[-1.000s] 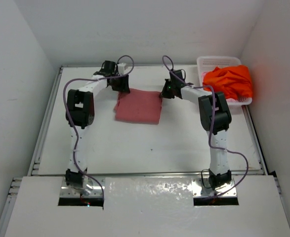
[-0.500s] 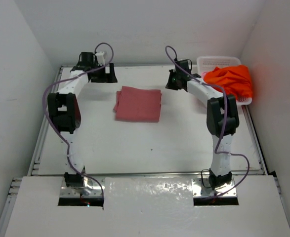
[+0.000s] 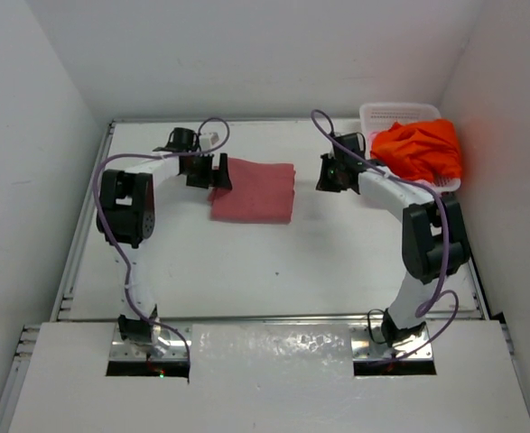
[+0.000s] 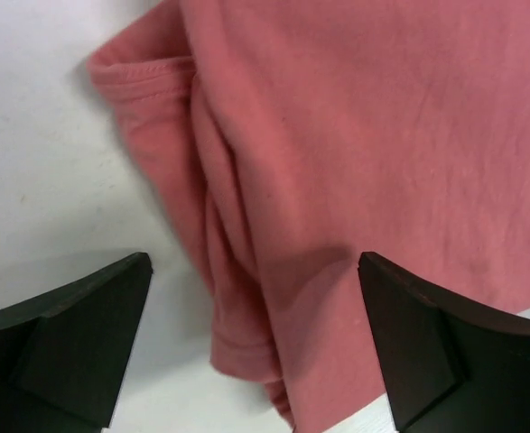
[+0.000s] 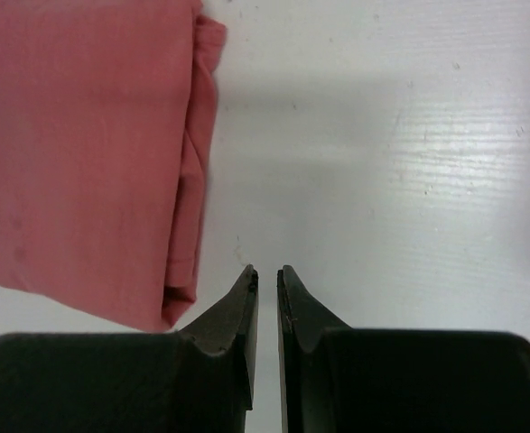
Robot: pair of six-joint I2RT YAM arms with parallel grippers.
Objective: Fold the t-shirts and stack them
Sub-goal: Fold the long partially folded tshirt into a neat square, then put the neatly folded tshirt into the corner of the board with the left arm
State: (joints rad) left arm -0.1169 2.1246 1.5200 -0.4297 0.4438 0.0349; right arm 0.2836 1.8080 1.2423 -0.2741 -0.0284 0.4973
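A dusty rose-red t-shirt [image 3: 254,192] lies folded into a rectangle on the white table, toward the back centre. My left gripper [image 3: 209,171] hovers over its left edge, open wide. In the left wrist view the folded hem of the rose-red t-shirt [image 4: 337,135] runs between the spread fingers of the left gripper [image 4: 254,262], which hold nothing. My right gripper [image 3: 332,174] is just off the shirt's right edge. Only a narrow gap parts its fingers in the right wrist view [image 5: 266,271], with nothing between them and the rose-red t-shirt [image 5: 84,153] lying to the left. A bright orange t-shirt [image 3: 420,149] is heaped in the basket.
The white perforated basket [image 3: 382,111] stands at the back right corner, against the right wall. White walls close in the table on the left, back and right. A raised rail runs along the table's left edge [image 3: 82,225].
Both grippers have let go of the rose-red shirt, which now lies flat. The left gripper opened wide, swung out left, then returned to the shirt's left edge. The right arm moved right, away from it.
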